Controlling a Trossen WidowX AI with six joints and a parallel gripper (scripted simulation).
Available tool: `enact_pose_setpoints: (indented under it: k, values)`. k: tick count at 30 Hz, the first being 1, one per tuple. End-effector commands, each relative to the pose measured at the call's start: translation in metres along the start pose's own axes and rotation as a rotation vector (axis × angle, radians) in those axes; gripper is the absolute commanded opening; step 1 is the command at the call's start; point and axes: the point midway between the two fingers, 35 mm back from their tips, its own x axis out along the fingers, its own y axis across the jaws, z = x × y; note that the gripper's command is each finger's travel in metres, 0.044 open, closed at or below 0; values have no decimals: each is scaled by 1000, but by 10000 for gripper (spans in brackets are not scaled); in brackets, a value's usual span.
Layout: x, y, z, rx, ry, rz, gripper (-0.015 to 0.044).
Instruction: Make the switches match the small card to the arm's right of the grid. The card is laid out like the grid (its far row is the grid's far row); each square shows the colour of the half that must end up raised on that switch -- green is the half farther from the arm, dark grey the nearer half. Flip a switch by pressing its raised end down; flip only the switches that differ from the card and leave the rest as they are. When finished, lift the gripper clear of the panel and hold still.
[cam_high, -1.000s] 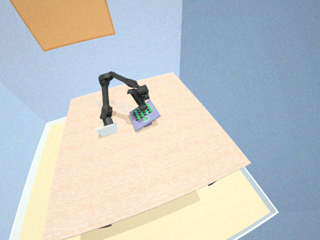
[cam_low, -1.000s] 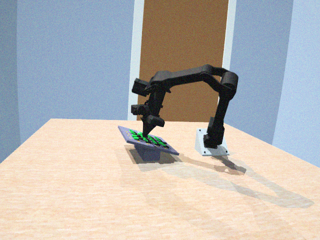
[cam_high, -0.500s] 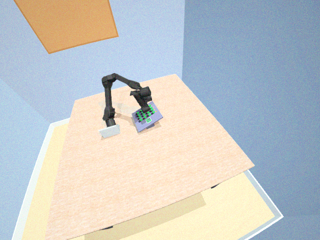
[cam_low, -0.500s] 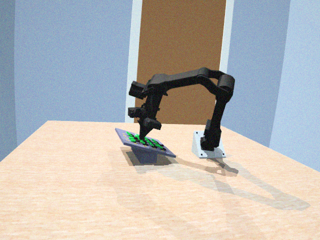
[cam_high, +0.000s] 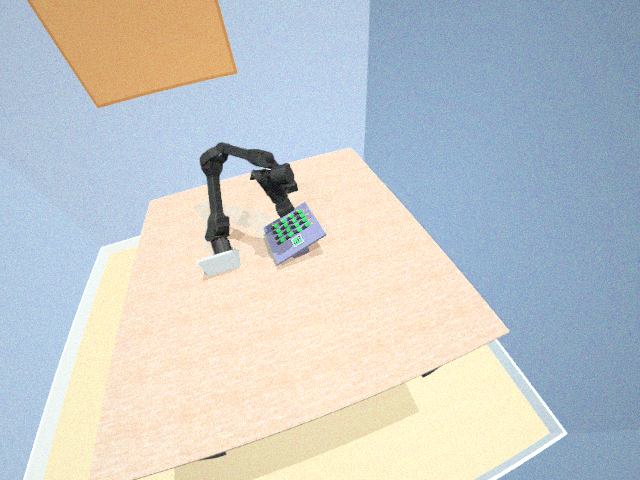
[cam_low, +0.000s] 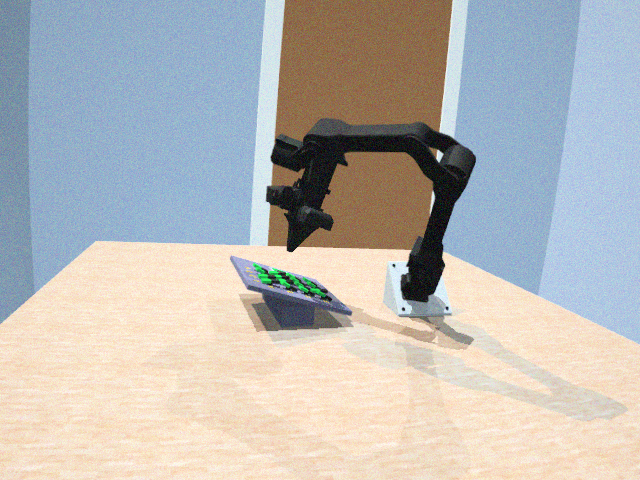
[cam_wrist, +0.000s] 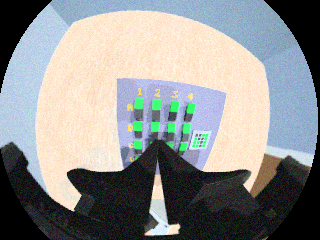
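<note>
A tilted purple panel (cam_high: 283, 250) (cam_low: 242, 274) (cam_wrist: 214, 115) stands on a small block on the table. It carries a grid of green and dark grey rocker switches (cam_high: 293, 223) (cam_low: 286, 279) (cam_wrist: 163, 120). The small card (cam_high: 297, 240) (cam_wrist: 200, 139) sits to the right of the grid. My gripper (cam_low: 292, 248) (cam_wrist: 158, 143) is shut and empty. It hangs a short way above the panel, clear of the switches. In the wrist view its fingertips cover the nearest switches.
The arm's white base (cam_high: 219, 261) (cam_low: 416, 299) stands on the table beside the panel. The peach table top (cam_high: 289, 330) (cam_low: 155, 387) ends at walls behind, with a brown door (cam_low: 361, 77) at the back.
</note>
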Motion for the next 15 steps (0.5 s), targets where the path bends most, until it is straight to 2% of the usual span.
enact_pose_setpoints:
  k: [1,6,10,15]
  values:
    - [-5,0,-3,-4,12,4,0]
    - [-5,-57,-20,-6,12,1,0]
    - [-3,-59,-21,-6,10,1,0]
    - [30,-59,-22,-6,-15,3,0]
